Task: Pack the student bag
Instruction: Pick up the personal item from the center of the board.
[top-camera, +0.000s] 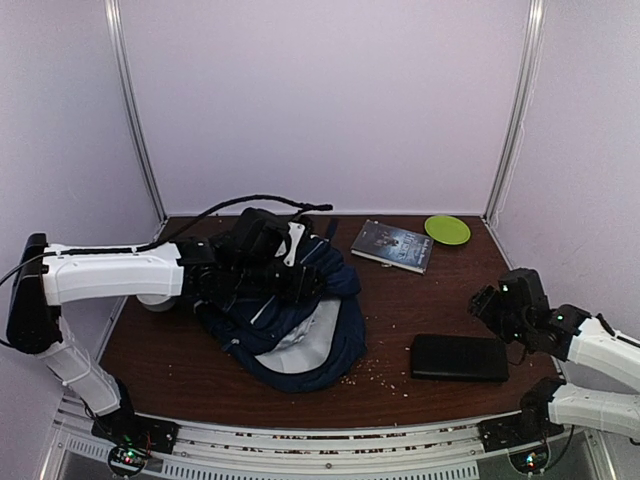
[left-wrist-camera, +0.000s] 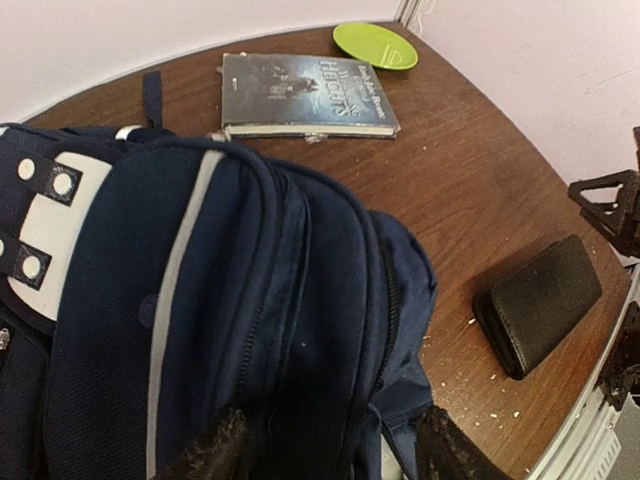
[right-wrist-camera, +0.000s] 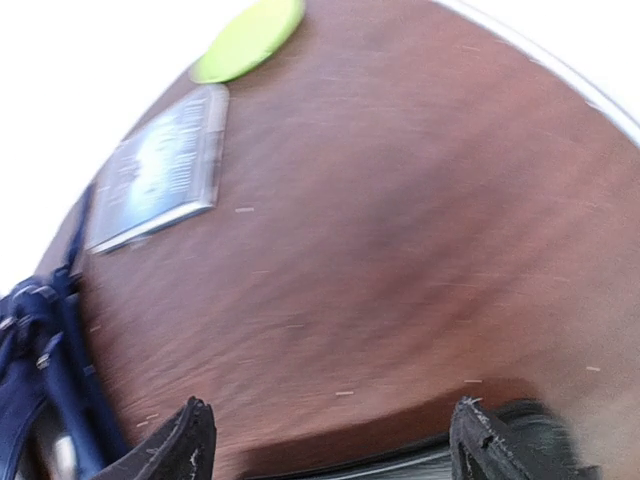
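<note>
A: What's hard to make out?
B: R wrist view is blurred. There's a dark strip at its btm edge, can't say for sure what it is. L wrist view cuts the student bag (top-camera: 300, 320) off at left & btm. From the top cam the L pincer (left-wrist-camera: 330, 450) is lost against the dark bag. Bag's inside is only partly visible.
A: Pincers?
B: L pincer: tips stand wide apart w/ bag fabric under & between them, nothing clamped. R pincer (right-wrist-camera: 340, 445): also spread wide, empty, over bare bench (top-camera: 170, 350).
A: Bag where?
B: Slumped on the bench, left of centre, L arm lying across its top.
A: Counts?
B: 1 bag, 1 book (top-camera: 392, 245), 1 green disc (top-camera: 447, 230), 1 black case (top-camera: 459, 358), 2 arms, 2 pincers. Book & disc are at the far side, near each other. Case is front right, near the R pincer. Crumbs (top-camera: 378, 372) by the bag's front edge are too small to count.
</note>
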